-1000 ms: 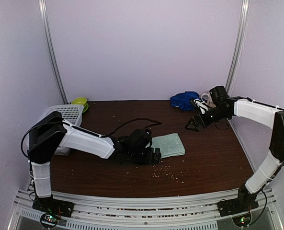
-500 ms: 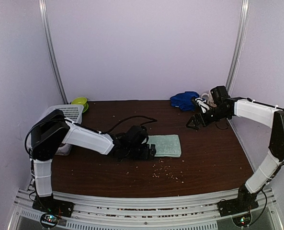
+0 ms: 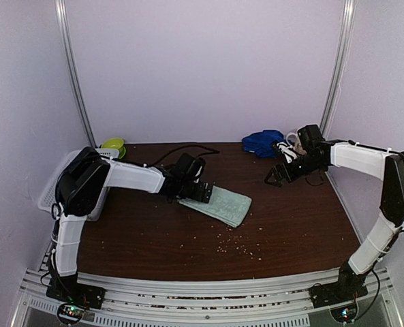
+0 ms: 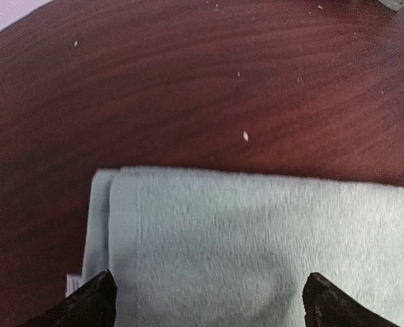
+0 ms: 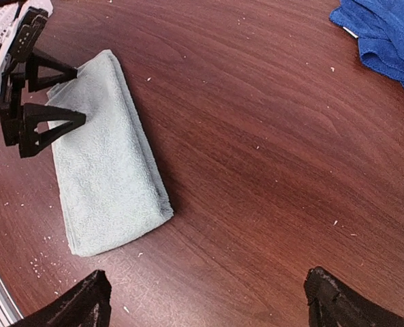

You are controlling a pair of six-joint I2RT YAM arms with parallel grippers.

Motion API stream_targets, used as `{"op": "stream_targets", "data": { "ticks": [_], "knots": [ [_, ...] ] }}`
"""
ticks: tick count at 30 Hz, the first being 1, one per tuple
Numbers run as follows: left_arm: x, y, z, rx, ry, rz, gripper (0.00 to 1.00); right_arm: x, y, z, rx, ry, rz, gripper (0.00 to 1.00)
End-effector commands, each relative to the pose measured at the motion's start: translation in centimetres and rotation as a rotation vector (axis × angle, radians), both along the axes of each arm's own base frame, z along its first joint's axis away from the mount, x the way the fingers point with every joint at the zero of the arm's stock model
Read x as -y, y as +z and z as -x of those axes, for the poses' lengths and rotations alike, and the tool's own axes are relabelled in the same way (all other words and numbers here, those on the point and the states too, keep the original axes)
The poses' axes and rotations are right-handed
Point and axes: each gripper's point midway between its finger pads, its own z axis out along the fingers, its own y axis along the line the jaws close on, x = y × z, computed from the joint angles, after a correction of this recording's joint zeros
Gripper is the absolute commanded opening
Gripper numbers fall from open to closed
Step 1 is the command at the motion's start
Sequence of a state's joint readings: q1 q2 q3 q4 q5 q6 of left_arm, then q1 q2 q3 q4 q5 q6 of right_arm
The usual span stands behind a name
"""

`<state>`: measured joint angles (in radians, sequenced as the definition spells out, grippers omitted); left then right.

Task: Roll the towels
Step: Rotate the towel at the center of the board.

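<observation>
The folded mint-green towel lies flat and askew on the brown table, left of centre, not rolled. The left gripper sits low over the towel's left end with its fingers spread wide, one at the edge of the cloth, the other over it, and clamped on nothing. The blue towel lies bunched at the far edge just beside the white mug, and the right gripper hangs near it above bare wood, fingers wide apart and empty.
</observation>
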<state>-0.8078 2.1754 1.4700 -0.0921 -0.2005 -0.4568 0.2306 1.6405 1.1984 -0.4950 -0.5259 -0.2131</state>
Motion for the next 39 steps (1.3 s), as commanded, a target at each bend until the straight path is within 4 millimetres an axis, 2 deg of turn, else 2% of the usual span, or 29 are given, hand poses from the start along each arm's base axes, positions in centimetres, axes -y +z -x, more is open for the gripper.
{"op": "stream_targets", "data": {
  "ticks": [1,4,7,9,13,17,21,28,34,39],
  "knots": [
    [2.2,1.7,-2.4,0.103,-0.154,-0.088,0.98,0.4,-0.8,-0.3,-0.002,-0.021,0.013,1.0],
    [1.6,3.9,-3.9,0.152,-0.096,-0.13,0.98,0.5,-1.0,-0.4,0.0,-0.027,0.019,1.0],
    [1.5,6.1,-4.0,0.13,-0.002,-0.038,0.98,0.7,-1.1,-0.6,0.006,-0.036,0.029,1.0],
    [2.8,6.8,-3.1,0.111,0.0,0.034,0.98,1.0,-1.1,-0.8,0.014,-0.052,0.042,1.0],
    [7.0,7.5,0.0,0.125,-0.055,0.086,0.98,2.7,-0.5,-2.1,0.072,-0.153,0.099,1.0],
    [10.1,6.6,2.4,0.118,-0.101,0.084,0.98,5.1,0.1,-3.1,0.099,-0.258,0.121,1.0],
    [11.4,4.7,3.9,0.137,-0.102,-0.016,0.98,6.6,0.3,-3.5,0.094,-0.306,0.103,1.0],
    [11.1,2.2,5.2,0.184,-0.056,-0.177,0.98,6.7,0.4,-3.5,0.087,-0.303,0.077,1.0],
    [10.4,1.5,5.0,0.234,-0.008,-0.244,0.98,6.6,0.2,-3.5,0.078,-0.296,0.071,1.0],
    [11.3,0.1,5.3,0.22,-0.048,-0.257,0.98,6.5,0.1,-3.5,0.073,-0.29,0.068,1.0]
  ]
}}
